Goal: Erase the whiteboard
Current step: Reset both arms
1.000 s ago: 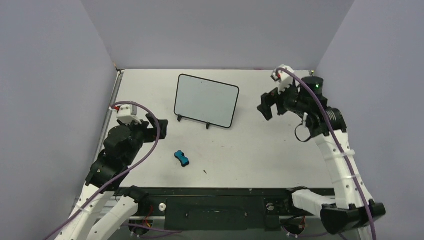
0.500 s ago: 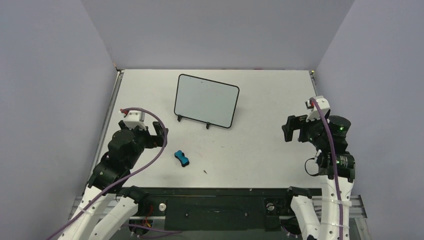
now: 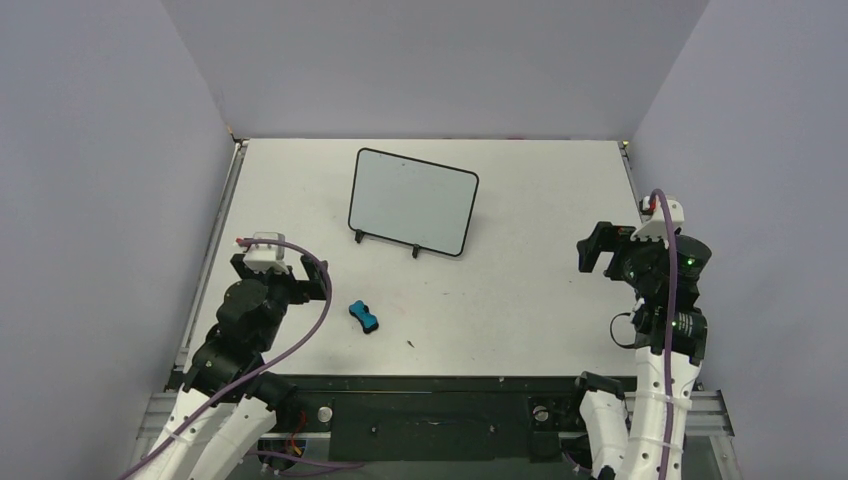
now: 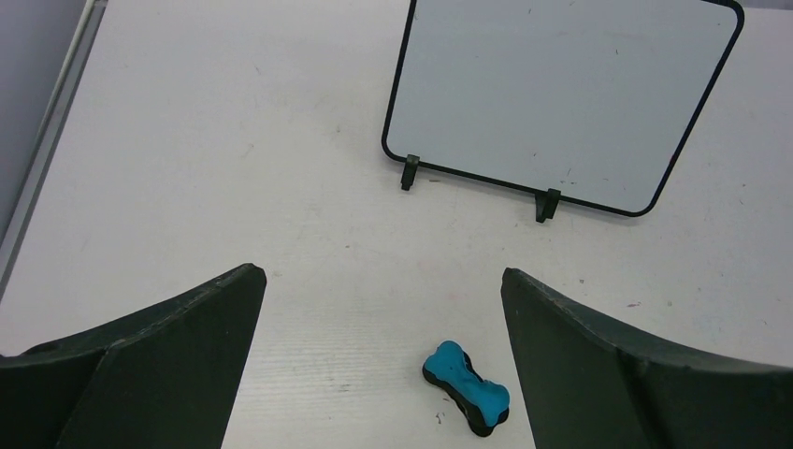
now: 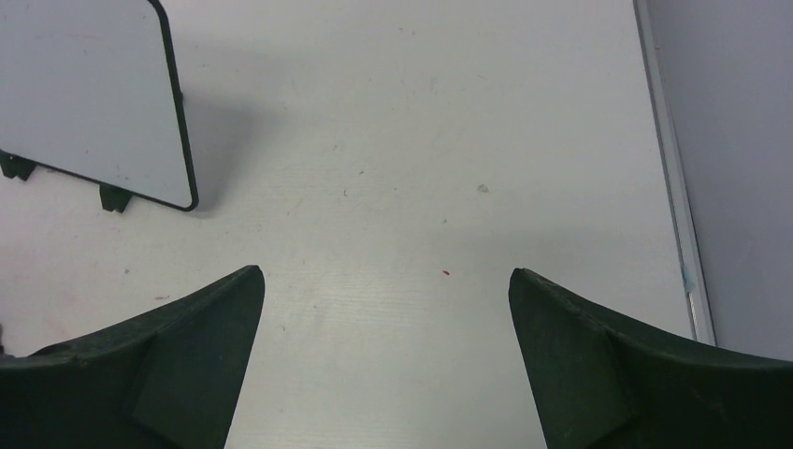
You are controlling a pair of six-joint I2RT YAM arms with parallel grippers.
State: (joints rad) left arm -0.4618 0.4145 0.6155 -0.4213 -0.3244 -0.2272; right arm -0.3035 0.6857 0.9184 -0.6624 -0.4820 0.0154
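Observation:
The whiteboard (image 3: 413,201) stands propped on a black wire stand at the table's back middle, its white face bare of writing; it also shows in the left wrist view (image 4: 561,98) and, in part, in the right wrist view (image 5: 89,103). A small blue eraser (image 3: 364,317) lies on the table in front of it, and shows in the left wrist view (image 4: 466,386) near the right finger. My left gripper (image 3: 283,272) is open and empty, left of the eraser. My right gripper (image 3: 607,249) is open and empty at the table's right side, far from the board.
The stand's two black feet (image 3: 416,250) stick out below the board. Grey walls close in the table on three sides. A metal rail (image 3: 219,230) runs along the left edge, another along the right (image 5: 675,187). A small dark speck (image 3: 411,344) lies near the front edge.
My right arm has pulled back from beside the board toward the near right. My left gripper has drawn back toward the front a little. Board and eraser have not moved.

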